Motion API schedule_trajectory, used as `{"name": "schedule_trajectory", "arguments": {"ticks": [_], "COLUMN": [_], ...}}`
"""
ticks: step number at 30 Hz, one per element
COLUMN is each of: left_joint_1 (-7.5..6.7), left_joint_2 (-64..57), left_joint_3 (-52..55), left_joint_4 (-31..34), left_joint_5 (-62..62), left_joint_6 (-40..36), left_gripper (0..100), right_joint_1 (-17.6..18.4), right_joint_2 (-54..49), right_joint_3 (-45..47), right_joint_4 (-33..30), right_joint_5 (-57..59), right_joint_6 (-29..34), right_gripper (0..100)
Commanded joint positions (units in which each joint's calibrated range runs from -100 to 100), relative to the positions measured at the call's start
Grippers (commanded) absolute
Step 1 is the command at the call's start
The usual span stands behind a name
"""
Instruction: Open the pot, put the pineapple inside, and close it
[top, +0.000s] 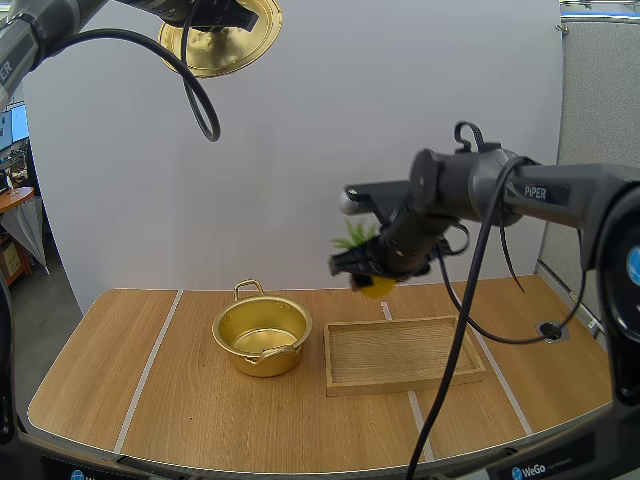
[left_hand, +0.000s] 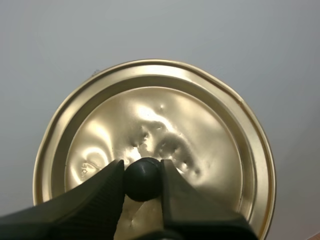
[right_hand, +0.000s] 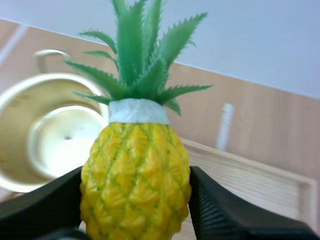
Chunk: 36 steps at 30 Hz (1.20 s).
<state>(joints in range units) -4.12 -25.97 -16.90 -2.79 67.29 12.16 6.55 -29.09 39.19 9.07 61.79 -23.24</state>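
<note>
The open golden pot (top: 262, 336) sits on the table left of centre, nothing inside it. High above the table's left, my left gripper (left_hand: 142, 178) is shut on the black knob (left_hand: 142, 178) of the golden lid (top: 222, 36). My right gripper (top: 372, 270) is shut on a yellow pineapple (right_hand: 136, 185) with green leaves (top: 355, 237), held in the air above the tray's far left corner, right of the pot. In the right wrist view the pot (right_hand: 37, 130) lies beyond and beside the pineapple.
A shallow wooden tray (top: 400, 353) lies just right of the pot. Pale tape lines (top: 150, 365) cross the wooden tabletop. A round hole (top: 550, 329) sits near the table's right edge.
</note>
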Motion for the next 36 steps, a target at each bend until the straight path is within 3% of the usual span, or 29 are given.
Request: {"name": "schedule_trajectory", "arguments": {"ticks": [1, 8, 15, 24, 32, 36], "left_joint_1": [-0.21, -0.21, -0.21, -0.21, -0.21, -0.21], "left_joint_2": [-0.2, -0.2, -0.2, -0.2, -0.2, -0.2], "left_joint_3": [-0.6, -0.6, -0.6, -0.6, -0.6, -0.6], "left_joint_4": [0.5, 0.5, 0.5, 0.5, 0.5, 0.5], "left_joint_5": [-1.8, -1.8, -1.8, -1.8, -1.8, -1.8], "left_joint_6": [-0.1, -0.1, -0.1, -0.1, -0.1, -0.1], "left_gripper": [0, 0, 0, 0, 0, 0], "right_joint_1": [5.5, 12.7, 16.9, 17.3, 17.3, 16.5], "right_joint_2": [-0.8, 1.2, 10.3, 23.7, 31.2, 33.0], "right_joint_3": [-4.3, -8.5, -13.9, -19.1, -19.2, -19.2], "right_joint_4": [2.3, 2.7, 2.7, -0.8, -9.1, -9.1], "right_joint_5": [2.9, 0.0, 0.0, -1.1, -4.8, -5.7], "right_joint_6": [-0.5, -0.3, -0.2, -0.2, 5.2, 5.5], "right_gripper": [0, 0, 0, 0, 0, 0]}}
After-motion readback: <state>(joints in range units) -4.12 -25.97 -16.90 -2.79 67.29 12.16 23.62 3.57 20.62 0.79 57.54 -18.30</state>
